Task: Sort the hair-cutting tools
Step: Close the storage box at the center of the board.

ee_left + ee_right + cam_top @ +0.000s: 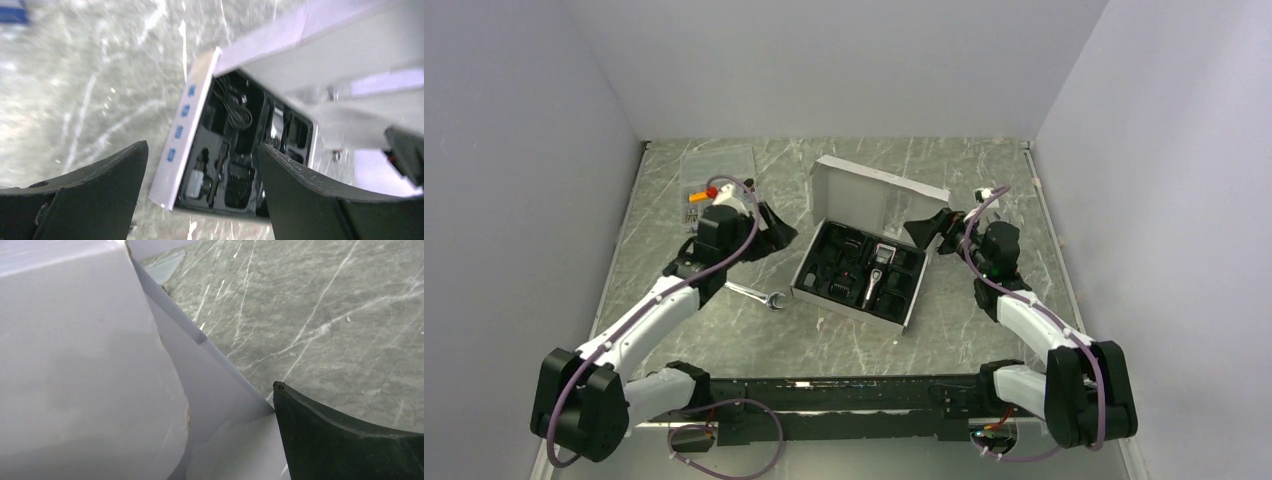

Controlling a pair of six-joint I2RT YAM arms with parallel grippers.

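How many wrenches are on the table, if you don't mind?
1 for sure: the silver wrench left of the white box. An orange-red handle behind the left arm may be a second.

Clipper (876,276) gleams metallic; box (879,195) is matt cardboard.

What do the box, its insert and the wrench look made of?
Box: white cardboard, matte; thin folded panels, one edge frayed. Insert: probably moulded plastic, black, compartments formed in it. Wrench: bare metal, bright silver sheen.
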